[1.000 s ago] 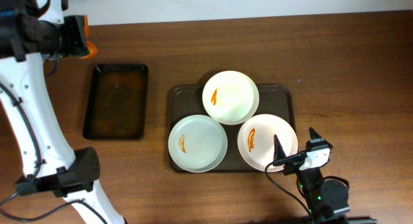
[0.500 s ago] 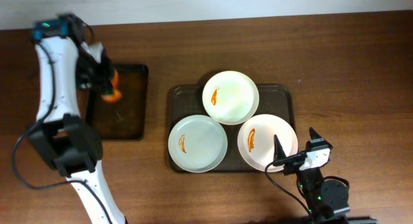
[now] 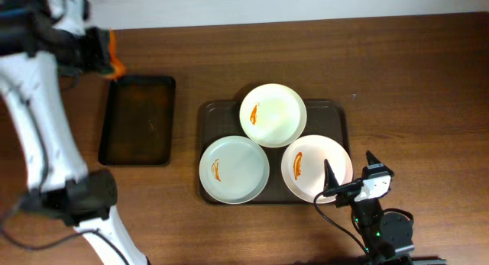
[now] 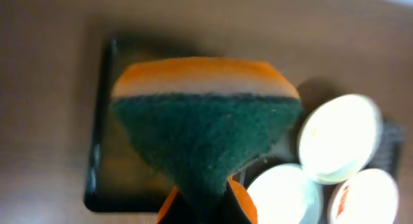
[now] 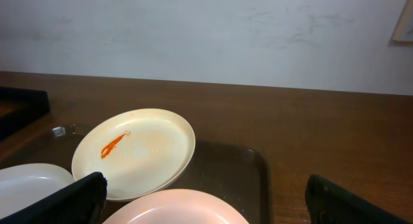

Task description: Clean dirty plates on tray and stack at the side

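Left tool [image 3: 103, 55] squeezes sponge [image 4: 203, 121], left of tray [image 3: 340, 116] | right tool [image 3: 350, 176] open wide, empty | three smeared plates [image 3: 273, 114] on tray

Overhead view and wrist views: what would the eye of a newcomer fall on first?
Three white plates, each with an orange smear, sit close together on the dark brown tray in the middle of the table. At the far left, near the corner of a smaller black tray, the left pincer holds a green and orange sponge, which fills its wrist view.
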Action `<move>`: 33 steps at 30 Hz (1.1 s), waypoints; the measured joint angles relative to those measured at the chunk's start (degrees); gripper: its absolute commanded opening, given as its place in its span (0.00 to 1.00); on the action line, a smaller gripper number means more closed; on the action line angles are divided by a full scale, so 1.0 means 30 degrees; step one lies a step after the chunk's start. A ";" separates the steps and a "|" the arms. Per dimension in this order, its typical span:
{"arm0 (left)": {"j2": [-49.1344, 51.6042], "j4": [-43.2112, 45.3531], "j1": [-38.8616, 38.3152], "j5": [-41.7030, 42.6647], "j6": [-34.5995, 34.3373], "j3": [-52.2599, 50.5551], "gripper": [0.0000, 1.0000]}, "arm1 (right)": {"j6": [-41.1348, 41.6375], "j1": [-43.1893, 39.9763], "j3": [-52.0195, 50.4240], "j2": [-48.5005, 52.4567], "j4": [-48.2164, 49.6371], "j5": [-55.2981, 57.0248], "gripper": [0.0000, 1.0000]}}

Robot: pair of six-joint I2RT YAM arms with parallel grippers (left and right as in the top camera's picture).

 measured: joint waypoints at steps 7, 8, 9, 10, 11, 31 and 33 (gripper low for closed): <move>0.2579 0.3359 0.0663 0.2922 -0.0044 -0.9675 0.00 | 0.0000 0.0000 0.0000 0.0000 0.0000 0.0007 0.98; 0.2535 0.3002 0.1064 0.4153 -0.0036 -0.9304 0.00 | 0.0015 0.0000 0.0000 0.0000 -0.0007 0.0000 0.98; 0.2441 0.2528 0.1472 0.5515 -0.0073 -0.8743 0.00 | 0.0000 0.0000 0.0000 0.0000 -0.0007 0.0007 0.98; 0.2426 0.1872 0.1887 0.7206 -0.0102 -0.8014 0.00 | 0.0000 0.0000 0.0000 0.0000 0.0000 0.0000 0.98; 0.2310 0.0860 0.2397 0.9267 -0.0124 -0.7089 0.00 | -0.0007 0.0000 0.0000 0.0000 0.0000 0.0007 0.98; 0.1056 0.0831 0.3548 1.1453 0.0321 -1.2378 0.00 | 0.0000 0.0000 0.0000 0.0000 0.0000 0.0007 0.98; 0.1093 -0.1115 0.3796 1.2174 0.0612 -0.8721 0.00 | 0.0000 0.0000 0.0000 0.0000 0.0000 0.0007 0.98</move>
